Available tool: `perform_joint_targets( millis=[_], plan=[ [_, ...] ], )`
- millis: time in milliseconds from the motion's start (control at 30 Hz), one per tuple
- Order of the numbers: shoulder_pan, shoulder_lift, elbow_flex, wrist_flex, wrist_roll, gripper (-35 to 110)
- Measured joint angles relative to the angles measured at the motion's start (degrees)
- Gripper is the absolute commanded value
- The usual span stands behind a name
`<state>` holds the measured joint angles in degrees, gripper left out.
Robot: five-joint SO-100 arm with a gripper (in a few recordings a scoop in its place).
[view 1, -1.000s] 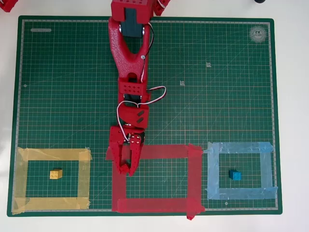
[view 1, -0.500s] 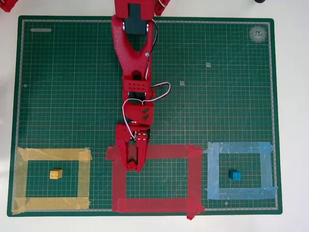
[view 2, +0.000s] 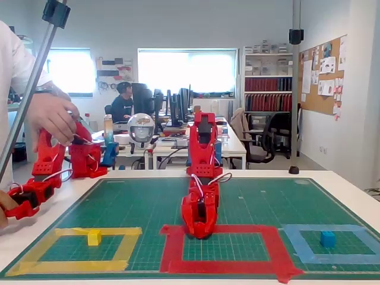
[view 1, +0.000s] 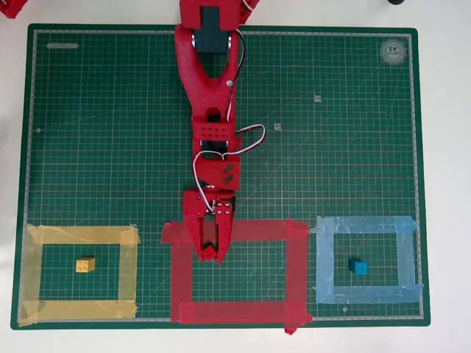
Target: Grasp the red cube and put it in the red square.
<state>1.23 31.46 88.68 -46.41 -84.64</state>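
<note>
Overhead view: red gripper, fingers pointing down-picture, tips over the upper left part of the red square, just inside its top tape strip. Jaws drawn close together, narrow gap at most; the red cube is between them. Red cube: between the fingertips, just inside the top strip of the red square.

Fixed view: gripper low over the mat, at the far edge of the red square, arm rising behind it.

Arm: red, white cable looped beside the wrist, reaching up-picture from the gripper to the mat's top edge.

Red square: tape outline, rough overlapping corners, green mat inside.

Yellow tape outline: left of the gripper in the overhead view, well apart; yellow block inside it.

Light blue tape outline: right of the gripper, beside the red square; blue block inside it.

Green cutting mat: white grid lines; round printed emblem at the top right corner and a small label at the top left, both too small to read
</note>
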Motion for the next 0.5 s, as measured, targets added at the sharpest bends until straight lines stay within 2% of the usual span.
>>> perform_joint_targets(
  millis=[500],
  plan=[
    [0.62,0.0,0.0,-0.09,0.18,17]
  ],
)
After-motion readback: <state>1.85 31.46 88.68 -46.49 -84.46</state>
